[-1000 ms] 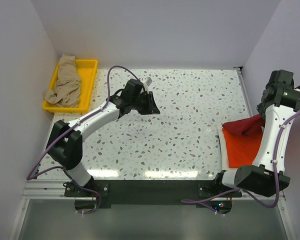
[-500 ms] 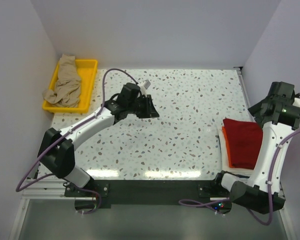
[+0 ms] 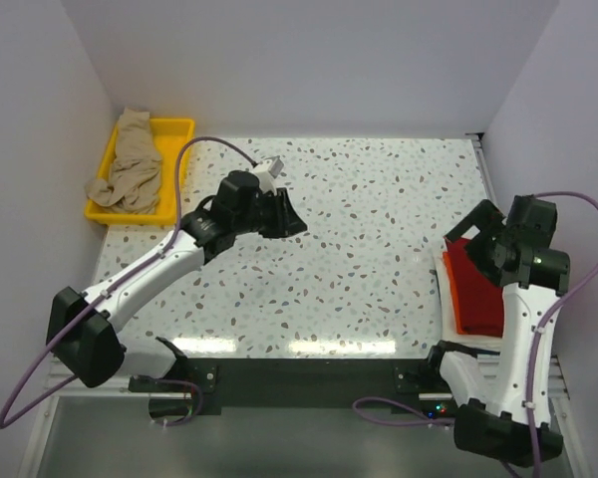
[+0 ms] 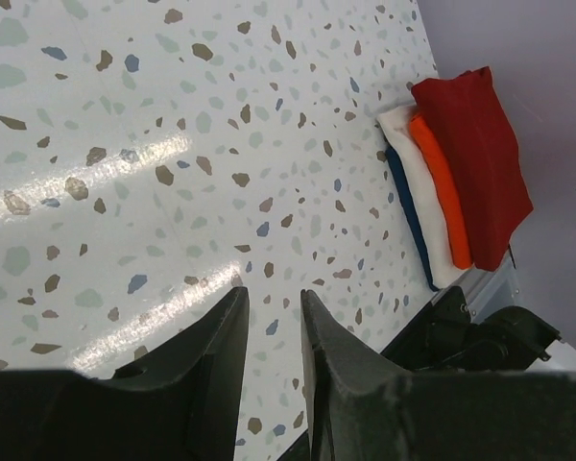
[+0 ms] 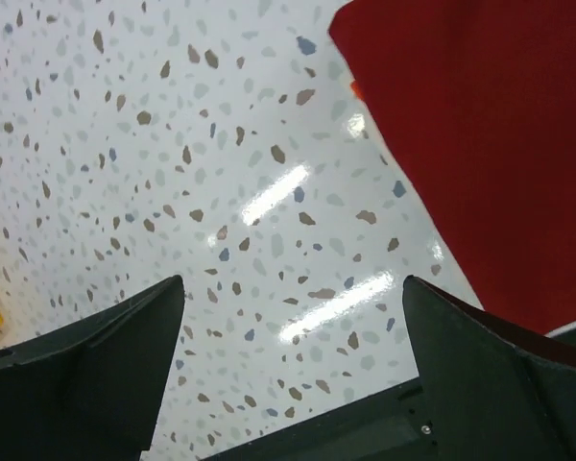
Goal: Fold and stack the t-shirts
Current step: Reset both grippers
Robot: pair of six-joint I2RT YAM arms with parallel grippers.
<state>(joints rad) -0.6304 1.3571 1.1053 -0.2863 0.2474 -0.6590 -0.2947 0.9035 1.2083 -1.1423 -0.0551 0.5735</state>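
I am watching the right claw (image 5: 293, 283) hanging released, its two dark fingers standing wide apart with only the white speckled tabletop (image 3: 359, 199) showing between them. The folded dark red cloth t-shirt (image 5: 480, 144) is lying just ahead of this claw and off to its right-finger side, not touching either finger. It is sitting on top of a stack. Below it the bright orange cloth t-shirt (image 4: 442, 187) is peeking out as a strip, the white cloth t-shirt (image 4: 413, 182) is showing under that, and a thin dark blue cloth edge (image 4: 408, 221) is showing lowest.

The left claw (image 4: 273, 298) is hovering over the bare tabletop, its fingers parted by a narrow gap and gripping nothing. From this claw the stack is lying well ahead, toward the far right corner of its view.

Behind the left claw, well apart from it, the crumpled tan-beige cloth t-shirt (image 3: 130, 164) is slumping unfolded in the rectangular yellow plastic tray (image 3: 182, 149), with part of it draping over the tray's far rim.
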